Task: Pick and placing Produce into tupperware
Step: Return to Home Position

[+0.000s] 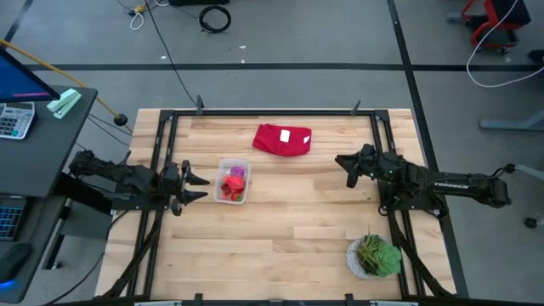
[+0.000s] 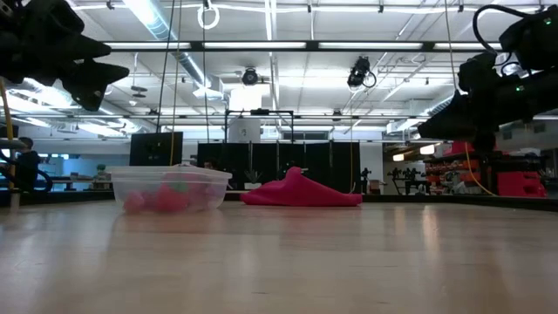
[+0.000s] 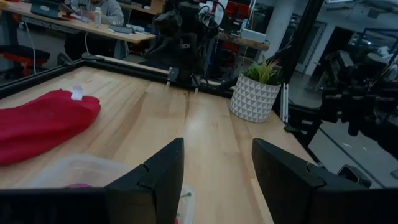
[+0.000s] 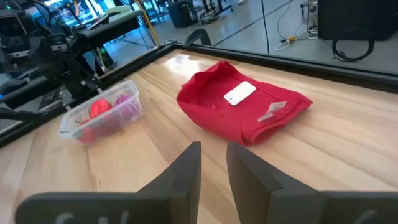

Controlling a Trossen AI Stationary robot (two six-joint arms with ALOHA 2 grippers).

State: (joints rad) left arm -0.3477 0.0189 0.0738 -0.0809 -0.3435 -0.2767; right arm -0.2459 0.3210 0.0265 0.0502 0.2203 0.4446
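The tupperware (image 1: 232,180) is a small clear tub that stands on its base on the wooden table, left of centre. The produce (image 1: 233,182) lies inside it: red pieces and a purple piece (image 4: 127,102). The tub also shows in the low view (image 2: 170,189) and the right wrist view (image 4: 102,111). My left gripper (image 1: 199,187) hovers open above the table just left of the tub, which lies partly under its fingers in its wrist view (image 3: 81,171). My right gripper (image 1: 346,169) hangs over the table's right part, fingers nearly shut, holding nothing.
A folded red cloth with a white label (image 1: 283,139) lies near the table's far edge, beyond the tub. A green plant in a white pot (image 1: 372,257) stands at the near right corner. A black frame (image 1: 272,112) borders the table. Bare wood spans the middle.
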